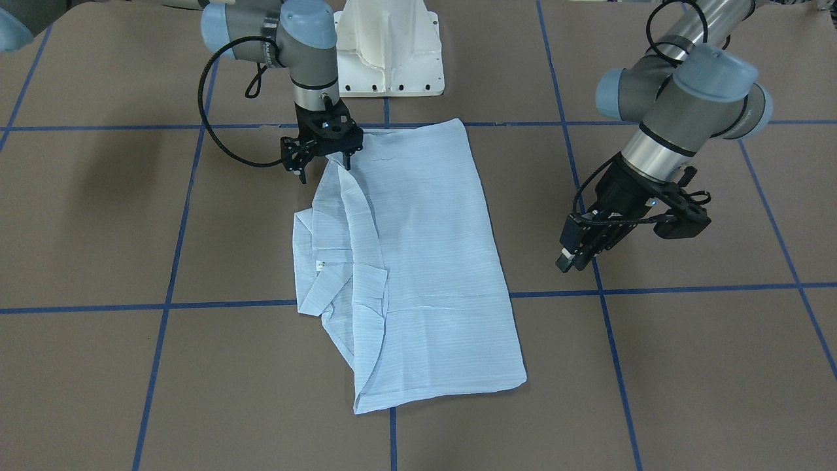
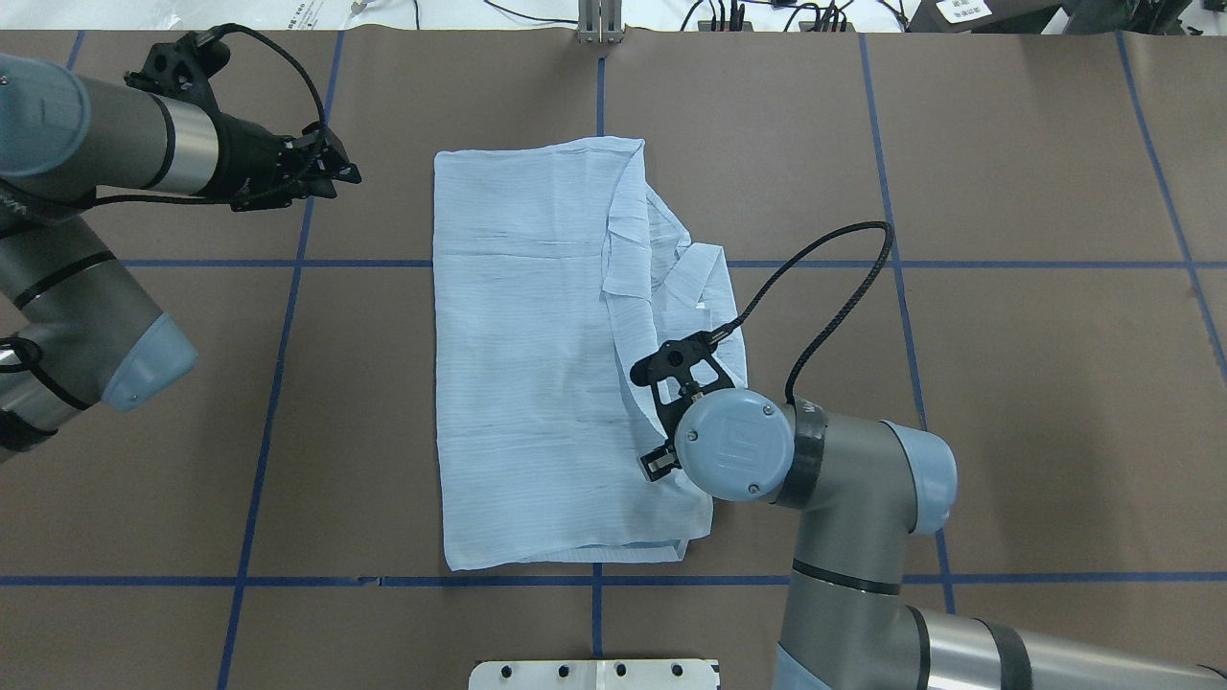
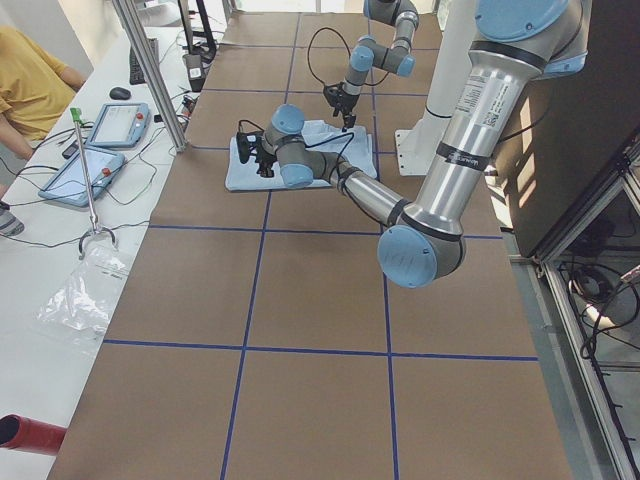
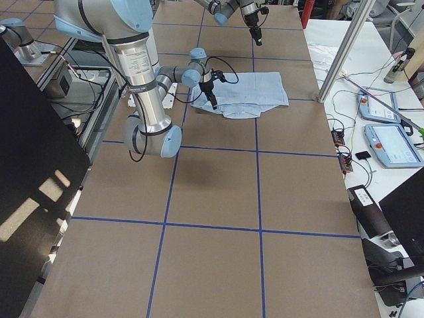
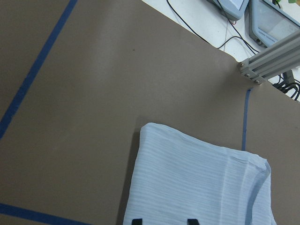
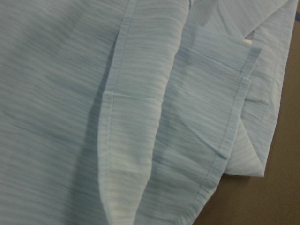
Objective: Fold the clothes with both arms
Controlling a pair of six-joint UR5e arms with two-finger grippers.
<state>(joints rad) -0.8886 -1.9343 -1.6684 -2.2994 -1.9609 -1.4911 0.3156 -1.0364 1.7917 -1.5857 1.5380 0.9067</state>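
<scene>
The folded shirt [image 1: 425, 248] lay in the middle of the table [image 1: 686, 366]. The right gripper [image 1: 325, 168] had its fingers spread over a raised fold at the shirt's edge. The left gripper [image 1: 570, 263], fingers apart too, hung well away.

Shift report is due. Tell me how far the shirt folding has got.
Done: the shirt lies as a long rectangle, one long side folded in loosely. In hand: the right gripper sits at that fold's edge; grip unclear. Remaining: probably the crosswise folds; the left gripper hangs clear, open.
</scene>
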